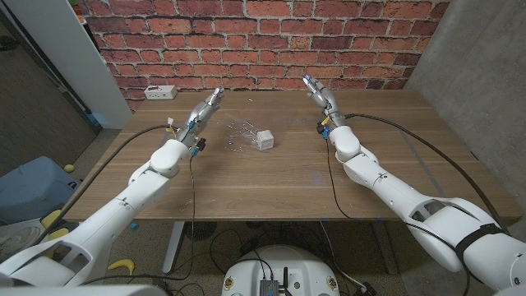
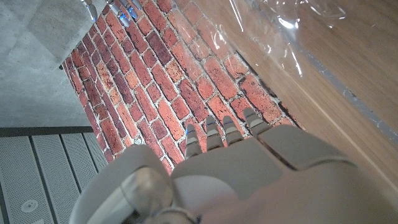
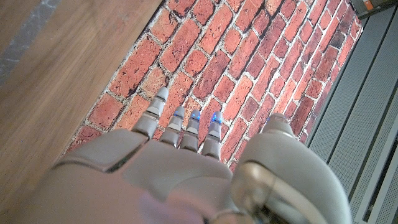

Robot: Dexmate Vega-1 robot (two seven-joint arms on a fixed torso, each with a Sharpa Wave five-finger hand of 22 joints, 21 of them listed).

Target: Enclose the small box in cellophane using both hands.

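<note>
A small white box (image 1: 265, 139) sits on a crinkled sheet of clear cellophane (image 1: 243, 133) at the middle back of the wooden table (image 1: 271, 189). My left hand (image 1: 205, 109) hovers to the left of the sheet, fingers stretched toward the brick wall, holding nothing. My right hand (image 1: 320, 97) is raised to the right of the box, fingers likewise extended and empty. In the left wrist view my left hand (image 2: 224, 168) points at the wall, with the cellophane (image 2: 292, 25) on the table beside it. In the right wrist view my right hand (image 3: 180, 162) faces the bricks.
A white power strip (image 1: 159, 93) lies at the table's far left corner by the brick wall. A grey concrete wall stands to the right. Cables trail along both arms over the table top.
</note>
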